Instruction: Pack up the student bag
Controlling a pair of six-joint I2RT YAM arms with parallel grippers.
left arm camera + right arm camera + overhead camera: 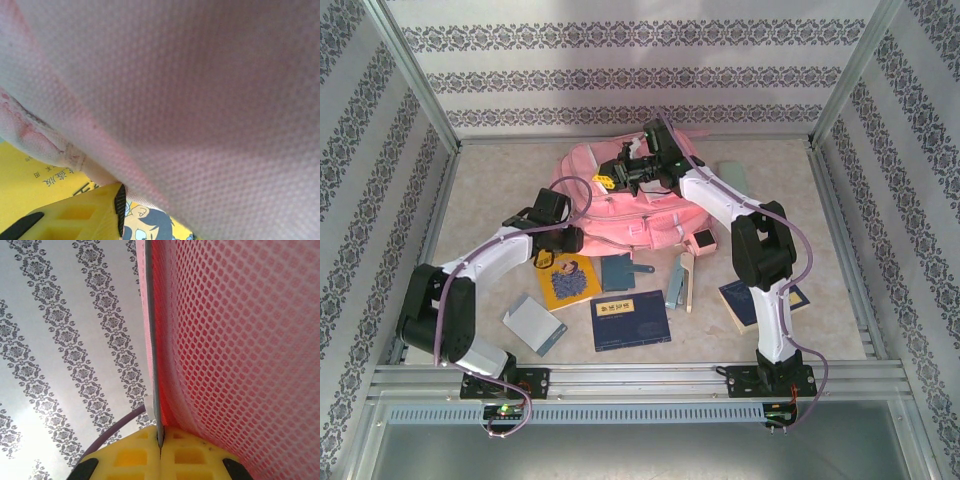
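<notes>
Beige mottled counter (500, 180), grey-patterned walls (620, 60), left hand (558, 252) against near-left edge of student bag (605, 210), grip impossible to tell, bag at back centre, broader left-to-right, top end unclear, right hand (160, 452) clamped on its mesh edge

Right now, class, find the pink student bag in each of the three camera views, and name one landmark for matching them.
Top external: student bag in the upper middle of the picture.
Left wrist: its pink fabric covers most of the frame, above the yellow book.
Right wrist: its mesh covers the right half, edge pinched by the right gripper.
Shared landmark: the yellow book, also in the top external view.
</notes>
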